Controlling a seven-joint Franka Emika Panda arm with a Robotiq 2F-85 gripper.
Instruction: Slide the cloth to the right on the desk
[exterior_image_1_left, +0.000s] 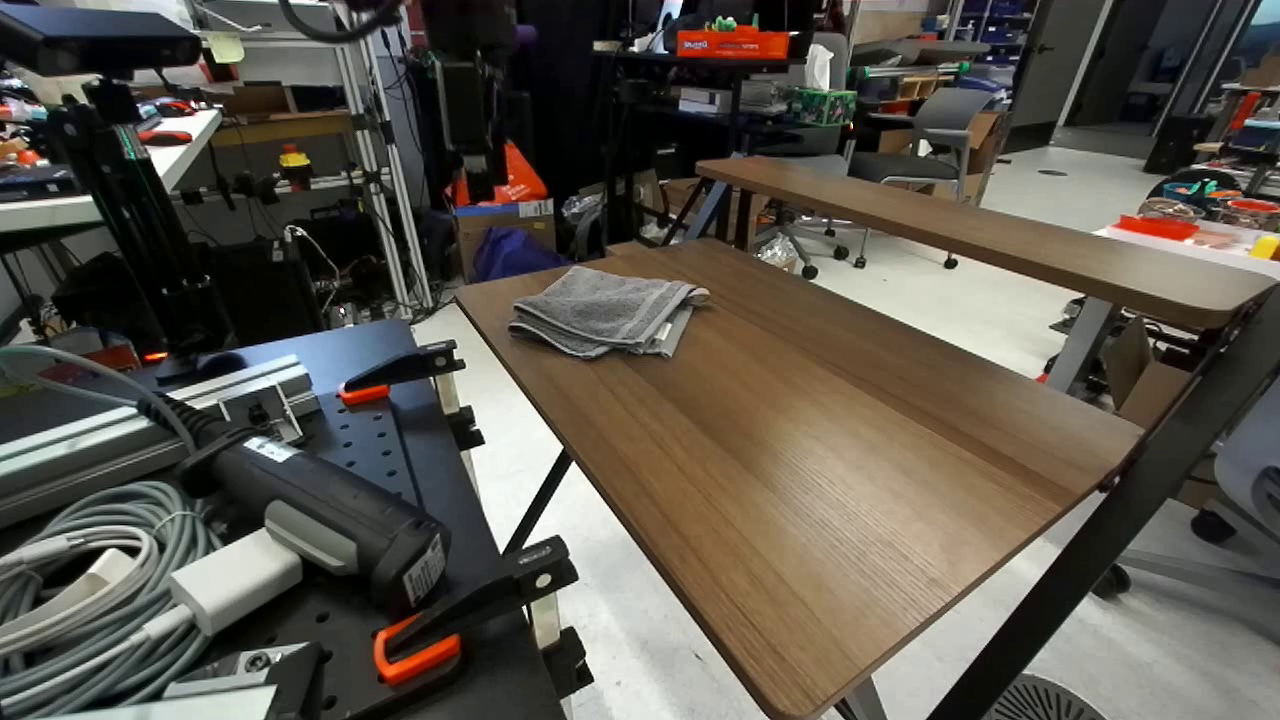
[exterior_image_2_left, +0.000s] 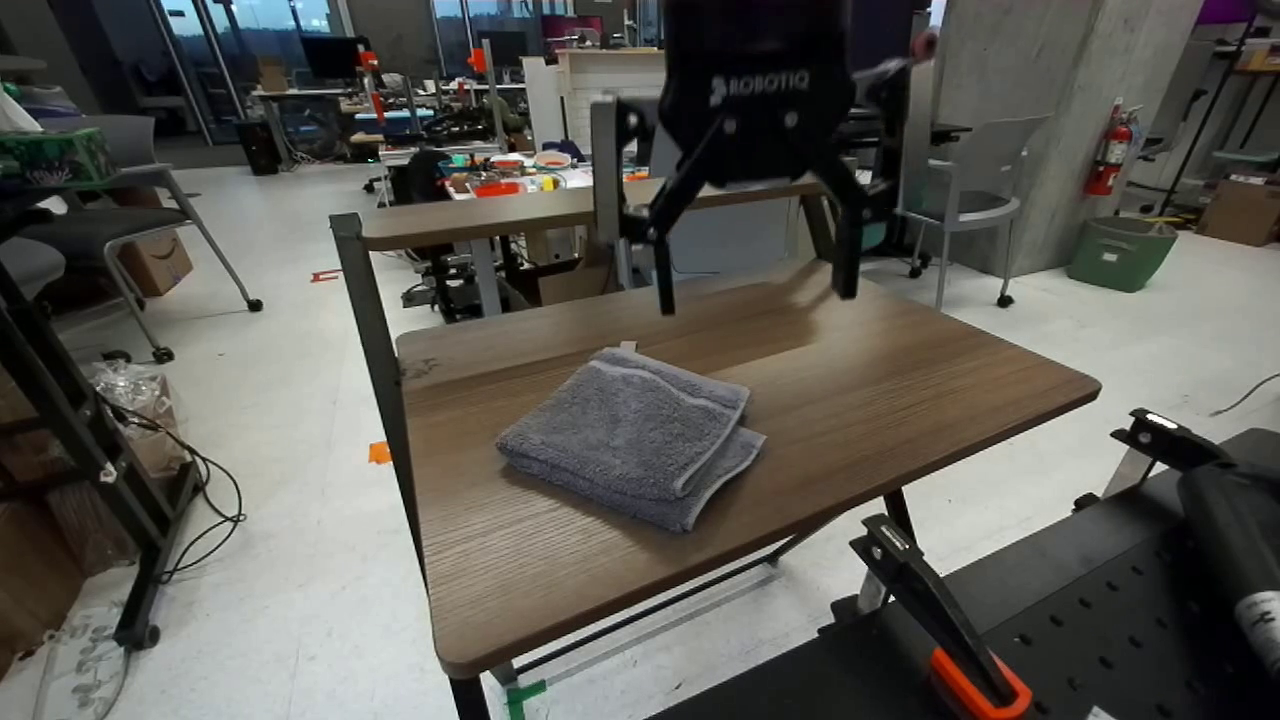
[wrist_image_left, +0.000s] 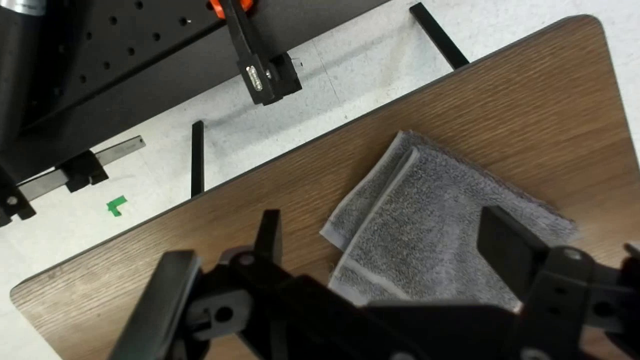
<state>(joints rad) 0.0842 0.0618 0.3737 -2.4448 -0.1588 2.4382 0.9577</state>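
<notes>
- In an exterior view, a folded grey cloth (exterior_image_1_left: 605, 310) lies near the far end of a brown desk (exterior_image_1_left: 800, 440).
- In an exterior view, the gripper (exterior_image_2_left: 757, 290) hangs higher than the cloth, fingers (exterior_image_2_left: 847, 262) spread apart.
- In the wrist view, one finger shows over the cloth.

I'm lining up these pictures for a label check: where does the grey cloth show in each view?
In an exterior view, the grey cloth lies just above the centre, slightly left.
In an exterior view, the grey cloth lies at the centre, mostly below it.
In the wrist view, the grey cloth lies right of centre, partly hidden by the end effector.
Shared landmark: the brown desk under it, in all three views.
</notes>
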